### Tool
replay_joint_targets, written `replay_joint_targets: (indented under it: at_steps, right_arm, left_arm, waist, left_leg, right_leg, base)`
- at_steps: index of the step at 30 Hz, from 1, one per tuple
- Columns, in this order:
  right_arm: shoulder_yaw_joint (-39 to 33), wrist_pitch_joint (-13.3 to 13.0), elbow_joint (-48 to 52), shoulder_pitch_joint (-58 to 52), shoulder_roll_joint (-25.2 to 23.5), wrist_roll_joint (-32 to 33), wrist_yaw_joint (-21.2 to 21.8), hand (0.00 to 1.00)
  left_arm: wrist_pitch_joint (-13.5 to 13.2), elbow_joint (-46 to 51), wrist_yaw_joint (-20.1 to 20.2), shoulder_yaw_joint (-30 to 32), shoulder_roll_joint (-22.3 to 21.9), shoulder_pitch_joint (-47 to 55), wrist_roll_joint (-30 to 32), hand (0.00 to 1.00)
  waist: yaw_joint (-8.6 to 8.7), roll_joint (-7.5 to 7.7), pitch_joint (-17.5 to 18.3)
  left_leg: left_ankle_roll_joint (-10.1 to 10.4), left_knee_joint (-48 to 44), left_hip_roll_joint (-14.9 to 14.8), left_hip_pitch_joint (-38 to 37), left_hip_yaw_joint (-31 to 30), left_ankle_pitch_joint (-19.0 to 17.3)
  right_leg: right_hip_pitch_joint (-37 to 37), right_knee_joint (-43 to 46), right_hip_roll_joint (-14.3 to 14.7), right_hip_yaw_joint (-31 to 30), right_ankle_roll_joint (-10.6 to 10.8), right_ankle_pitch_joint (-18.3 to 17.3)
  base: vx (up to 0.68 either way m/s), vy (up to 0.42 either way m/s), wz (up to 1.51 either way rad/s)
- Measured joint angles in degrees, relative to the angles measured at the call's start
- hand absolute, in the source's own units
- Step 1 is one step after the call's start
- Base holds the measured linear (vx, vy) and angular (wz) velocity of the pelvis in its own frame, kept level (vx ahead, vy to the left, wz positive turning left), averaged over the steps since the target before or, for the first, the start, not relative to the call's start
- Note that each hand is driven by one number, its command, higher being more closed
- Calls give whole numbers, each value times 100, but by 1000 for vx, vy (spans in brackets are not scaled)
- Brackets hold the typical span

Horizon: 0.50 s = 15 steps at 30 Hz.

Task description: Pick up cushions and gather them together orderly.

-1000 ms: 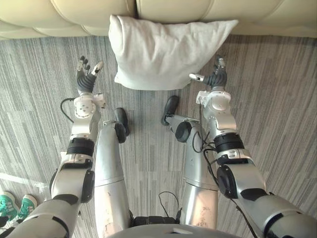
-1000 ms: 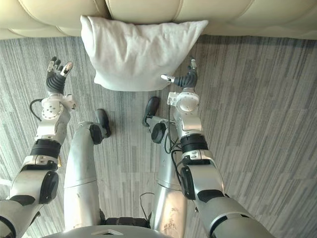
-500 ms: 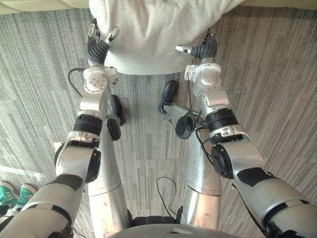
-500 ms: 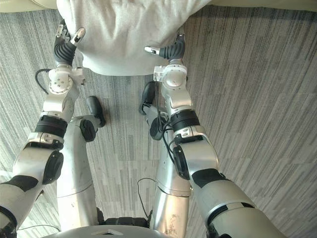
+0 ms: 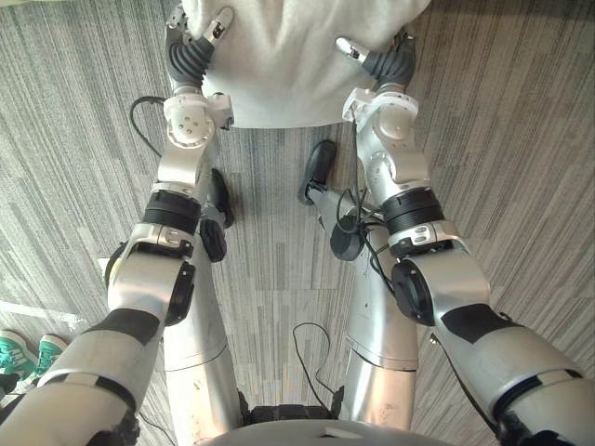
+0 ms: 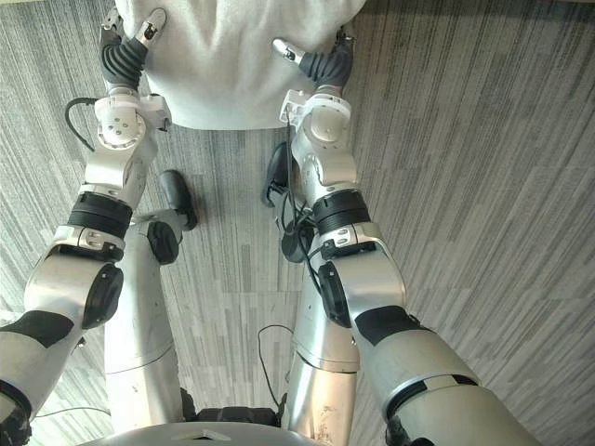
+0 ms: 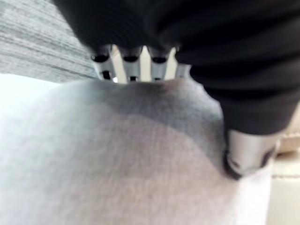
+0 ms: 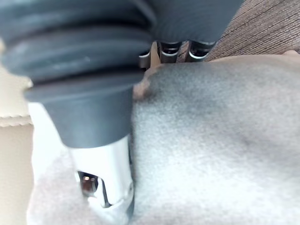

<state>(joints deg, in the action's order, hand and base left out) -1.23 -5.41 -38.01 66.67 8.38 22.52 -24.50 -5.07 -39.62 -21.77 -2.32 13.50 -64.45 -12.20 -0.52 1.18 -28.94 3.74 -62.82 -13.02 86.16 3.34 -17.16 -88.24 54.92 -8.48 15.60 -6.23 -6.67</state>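
Over grey carpet (image 5: 74, 139), left hand (image 5: 188, 58), right hand (image 5: 390, 63) have closed on cushion (image 5: 288, 56).

Left arm (image 5: 165, 218) and right arm (image 5: 409, 200): silver-grey rounded shells, joined by black bands. Left hand (image 5: 189, 61) and right hand (image 5: 391, 65): wrists are sheathed in dark ribbed covers; silver, dark-tipped thumbs are fitted.

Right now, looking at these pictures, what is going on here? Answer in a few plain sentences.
The robot grips a pale cushion between both hands, with striped grey floor around it. Its left hand pinches the cushion's left edge and its right hand the right edge, thumbs on the top face, fingers tucked behind. Whether the cushion is off the floor cannot be told.
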Motion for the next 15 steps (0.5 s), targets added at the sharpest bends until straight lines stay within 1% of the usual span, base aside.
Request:
replay_joint_targets:
  at_steps: [5,8,11,12,13,15]
  right_arm:
    - [-10,-105,489,-102,-2,482,-1,100]
    - [-10,-120,756,-139,-6,639,-1,100]
    - [-10,-195,863,-191,-14,727,0,100]
    - [-11,-194,981,-285,-15,754,0,100]
    - [-12,-224,1322,-570,-83,761,9,100]
    - [-12,-263,1530,-746,-183,813,18,100]
  left_arm:
    - [0,193,-133,-20,10,-33,-83,100]
    - [1,371,-154,-38,7,-33,-118,100]
    - [1,603,-178,-142,-2,-14,-118,100]
    - [1,646,-182,-196,-9,7,-118,100]
    - [1,846,-185,-248,-17,129,-117,100]
    - [0,1010,-194,-248,-35,243,-117,100]
  waist:
    - [-17,-6,3]
    - [-38,-7,4]
    - [-65,-14,7]
    - [-89,-15,8]
    - [-115,-18,10]
    - [-112,-18,10]
  left_leg:
    - [-1,4,0,22,9,4]
    - [10,2,-4,28,22,12]
    - [37,-5,-18,-30,0,40]
    - [37,-13,-33,-65,-4,40]
    - [49,-2,-51,-185,-11,47]
    - [53,17,-55,-318,-14,48]
  right_leg:
    - [-49,-42,35,-35,1,53]
    - [-79,-33,40,-49,-19,67]
    - [-16,-30,56,-40,-42,82]
    - [18,-26,64,-38,-41,82]
    - [137,-37,78,-31,-40,81]
    - [258,-89,85,-25,-26,72]
  base:
    - [4,5,-6]
    - [0,0,0]
    - [0,0,0]
    - [0,0,0]
    - [0,0,0]
    - [0,0,0]
